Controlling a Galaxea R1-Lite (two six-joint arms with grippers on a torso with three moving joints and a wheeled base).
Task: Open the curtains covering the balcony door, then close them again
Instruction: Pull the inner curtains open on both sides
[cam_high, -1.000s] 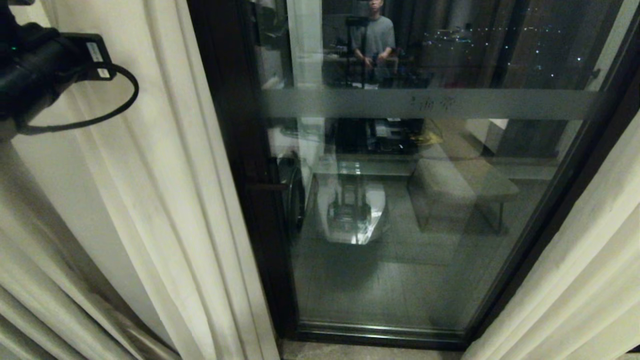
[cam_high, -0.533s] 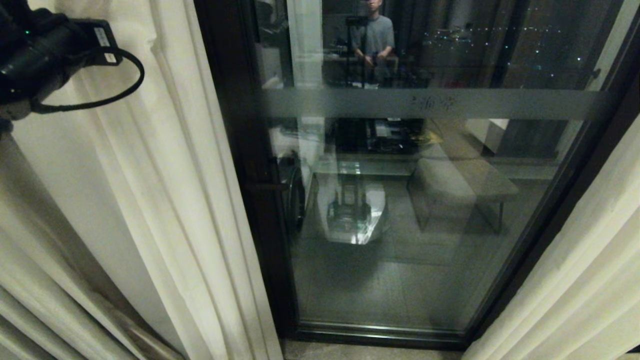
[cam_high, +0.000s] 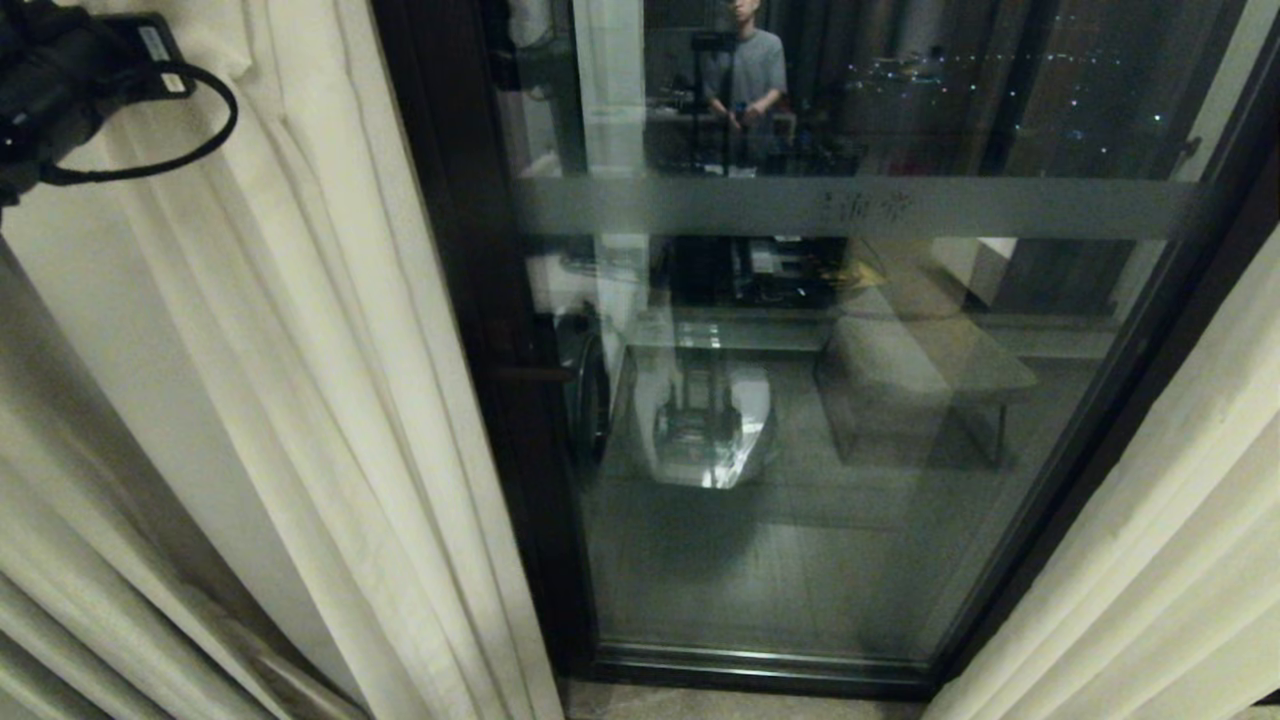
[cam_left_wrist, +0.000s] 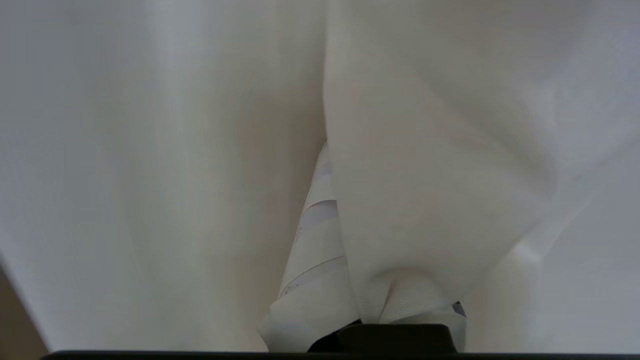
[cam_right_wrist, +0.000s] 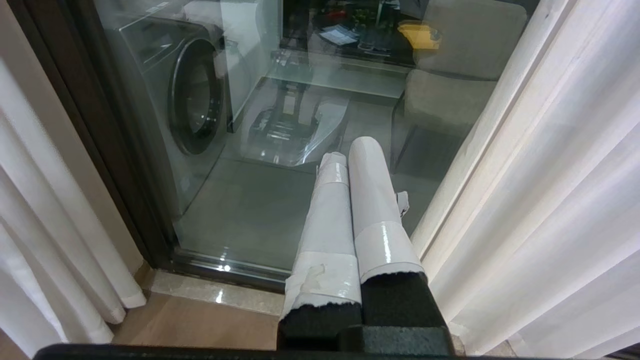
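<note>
The curtains stand parted: one cream panel (cam_high: 300, 400) hangs left of the balcony door (cam_high: 800, 450), the other (cam_high: 1150, 560) hangs right of it. The door's glass, with its frosted band (cam_high: 850, 207), shows fully inside the dark frame (cam_high: 460, 300). My left arm's wrist (cam_high: 60, 70) is high up against the left panel. In the left wrist view my left gripper (cam_left_wrist: 345, 170) is shut on a fold of curtain fabric (cam_left_wrist: 425, 175); one taped finger (cam_left_wrist: 315, 240) shows, the other is under the cloth. My right gripper (cam_right_wrist: 347, 150) is shut and empty, low down before the glass.
A washing machine (cam_right_wrist: 190, 95) stands behind the glass on the left. A person (cam_high: 745, 70), a bench and my own base are reflected in the pane. The door's bottom rail (cam_right_wrist: 225, 262) and a stone sill meet the wooden floor (cam_right_wrist: 200, 325).
My left arm has swung a little right, then up and back toward the picture's upper left corner. The left panel's inner edge followed it slightly. The right arm has kept still.
</note>
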